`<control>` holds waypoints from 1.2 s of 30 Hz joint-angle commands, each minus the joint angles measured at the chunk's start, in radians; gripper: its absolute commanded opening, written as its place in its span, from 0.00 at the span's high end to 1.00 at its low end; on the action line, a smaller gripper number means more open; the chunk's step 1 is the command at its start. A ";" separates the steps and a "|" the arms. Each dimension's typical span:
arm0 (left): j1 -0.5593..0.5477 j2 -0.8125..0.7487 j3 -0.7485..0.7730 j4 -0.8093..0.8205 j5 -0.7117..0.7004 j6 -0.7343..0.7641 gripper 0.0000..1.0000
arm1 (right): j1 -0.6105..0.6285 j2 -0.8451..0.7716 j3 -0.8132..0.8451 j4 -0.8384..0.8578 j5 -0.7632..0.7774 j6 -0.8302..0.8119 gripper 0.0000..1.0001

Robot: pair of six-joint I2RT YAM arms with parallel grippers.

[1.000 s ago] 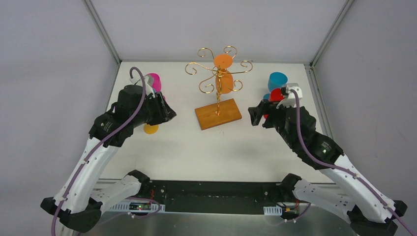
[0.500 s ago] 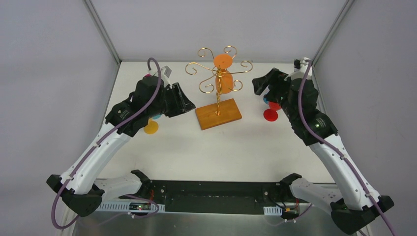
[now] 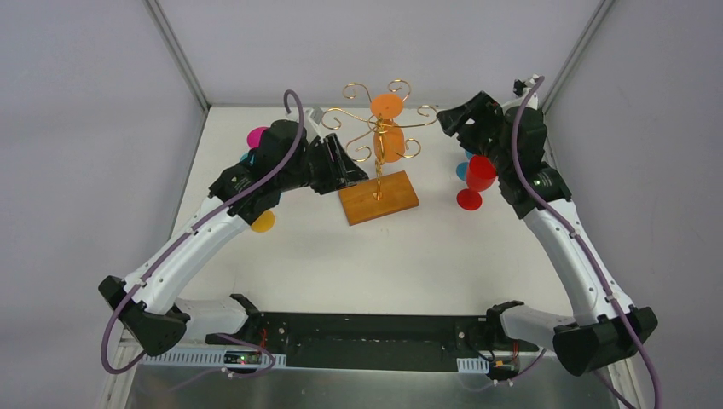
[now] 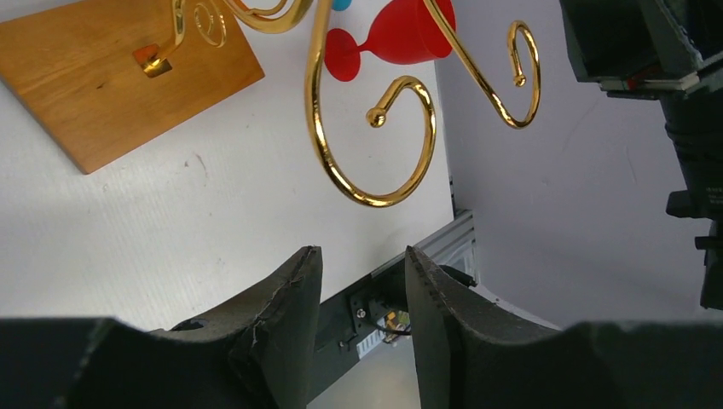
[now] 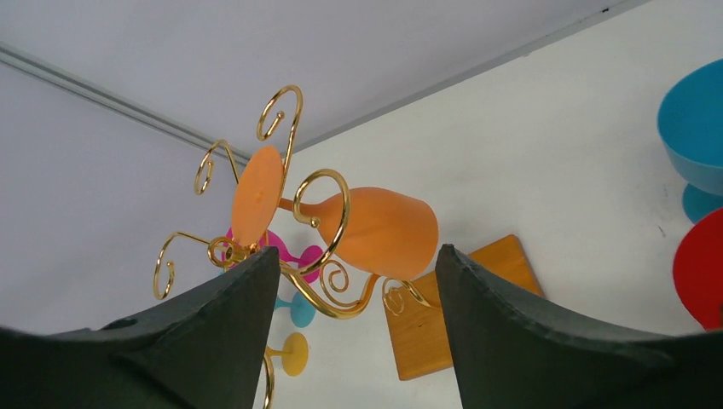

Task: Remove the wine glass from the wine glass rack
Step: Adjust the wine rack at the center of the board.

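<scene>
While the orange wine glass (image 3: 389, 141) hangs upside down from the gold rack (image 3: 378, 181) at the far middle of the counter (image 3: 341, 251), the left hand (image 3: 351, 170) sits just beside the rack, fingers parted and empty. The right hand (image 3: 447, 122), likewise spread and empty, faces the glass from the other side.

Enclosure inspected from above. Tabletop (image 3: 341, 256): white, matte, with a few faint scuffs and one small dark mark seen in the left wrist view.

It is closed in on three sides by plain pale grey panels: back wall (image 3: 384, 43), left wall (image 3: 77, 128) and right wall (image 3: 656, 128).

The corners are framed by slanting aluminium members, the left post (image 3: 177, 53) and the right post (image 3: 578, 51).

Along the near edge runs a grey metal strip (image 3: 358, 388) that carries a bright reflection.

Lighting is even and diffuse, and shadows on the tabletop are soft.
</scene>
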 commanded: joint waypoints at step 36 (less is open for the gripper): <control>-0.059 0.185 0.161 0.113 0.109 -0.039 0.79 | -0.045 0.188 0.119 0.159 -0.134 0.152 0.85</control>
